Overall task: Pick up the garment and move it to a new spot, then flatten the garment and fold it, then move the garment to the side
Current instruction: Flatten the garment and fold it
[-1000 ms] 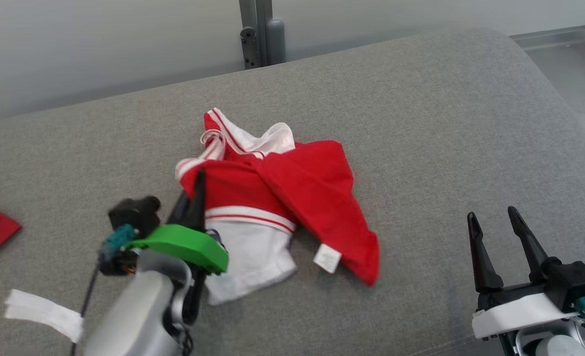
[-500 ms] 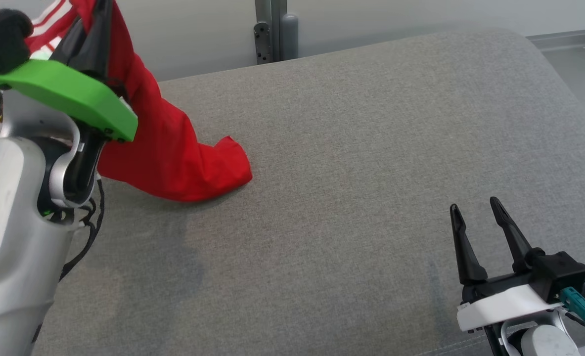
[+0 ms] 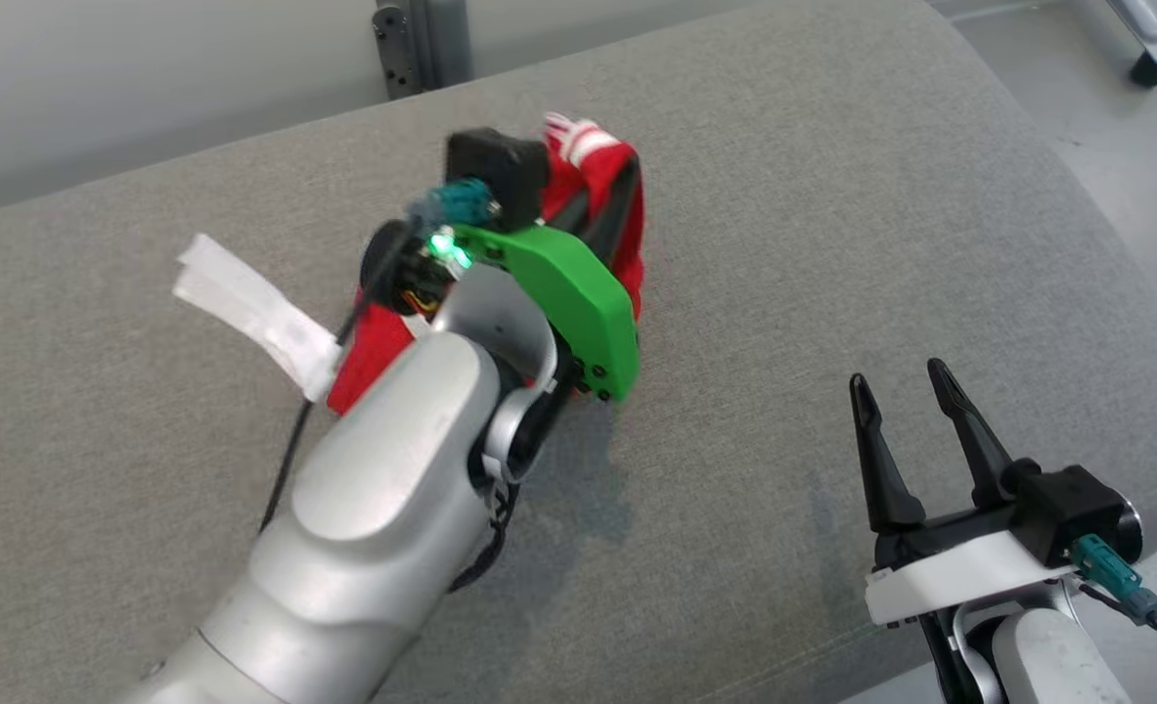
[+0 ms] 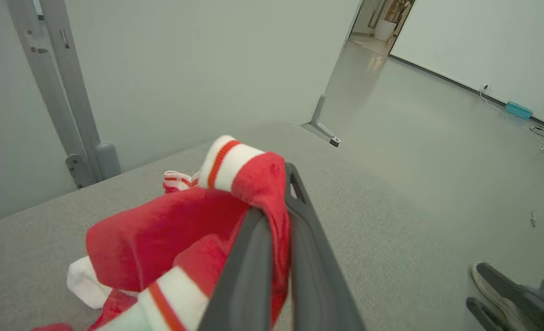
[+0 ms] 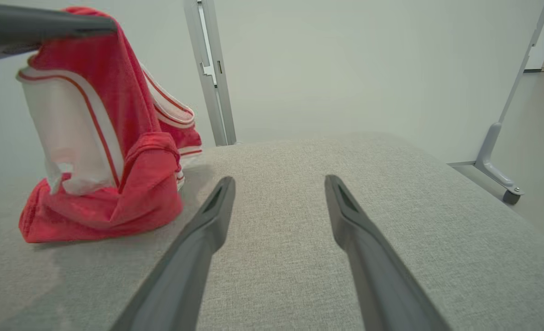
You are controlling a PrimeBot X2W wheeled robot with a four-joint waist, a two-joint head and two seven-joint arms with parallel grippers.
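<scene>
The red and white garment (image 3: 629, 235) hangs bunched from my left gripper (image 3: 627, 176), which is shut on a fold of its red cloth near a striped cuff (image 4: 228, 161). In the right wrist view the garment (image 5: 111, 184) droops from the left gripper's fingers (image 5: 46, 25), and its lower part rests in a heap on the grey cushion (image 5: 299, 257). My left arm hides much of the cloth in the head view. My right gripper (image 3: 899, 391) stands open at the lower right, well apart from the garment, with nothing between its fingers (image 5: 207, 220).
The grey cushion (image 3: 832, 196) curves down to the floor at the right and front. A grey metal post (image 3: 420, 44) stands behind its far edge. A white tape tag (image 3: 245, 308) hangs on my left arm's cable. A person's dark shoe (image 4: 497, 280) rests on the floor.
The head view has shifted. My left gripper, low on the garment at the lower left before, has risen over the middle of the cushion, and the cloth now hangs from its fingers.
</scene>
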